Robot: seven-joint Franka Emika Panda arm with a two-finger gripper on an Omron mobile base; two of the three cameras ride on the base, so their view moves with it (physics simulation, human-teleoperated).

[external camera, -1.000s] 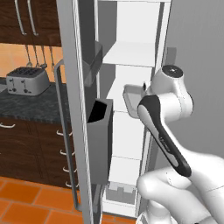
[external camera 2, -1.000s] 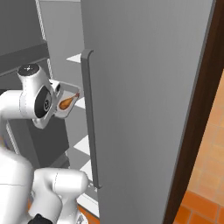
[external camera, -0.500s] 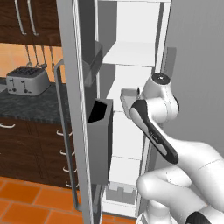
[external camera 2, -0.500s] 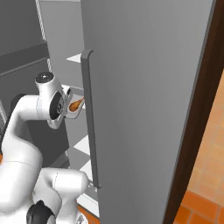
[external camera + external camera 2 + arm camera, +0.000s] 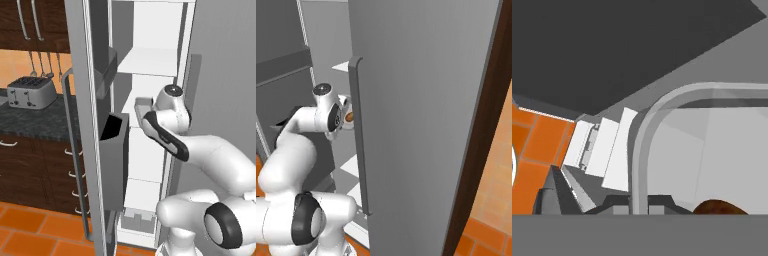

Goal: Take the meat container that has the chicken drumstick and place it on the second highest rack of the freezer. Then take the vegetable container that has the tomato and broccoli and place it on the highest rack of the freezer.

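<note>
The meat container (image 5: 142, 105) is a pale grey tray, and my gripper (image 5: 151, 111) is shut on its rim. It hangs inside the open freezer (image 5: 150, 62), just below the upper white shelf. From the right base view the orange-brown chicken drumstick (image 5: 349, 116) peeks out beside the hand, at the edge of the freezer door (image 5: 421, 100). In the hand view the container's rounded rim (image 5: 641, 150) runs up from between my fingertips, with the gripper (image 5: 639, 204) clamped on it, and the drumstick (image 5: 719, 206) lies low in the tray. The vegetable container is out of view.
Dark-grey door bins (image 5: 114, 150) hang on the open left door, close to my forearm. A toaster (image 5: 30, 92) sits on the dark counter (image 5: 30, 122) at left, with brown cabinets around it. Lower white shelves (image 5: 145, 155) and an orange tiled floor (image 5: 35, 230) lie below.
My arm has reached further into the freezer, carrying the container inward. The hand now sits closer to the shelves and the drumstick is mostly hidden behind the right door.
</note>
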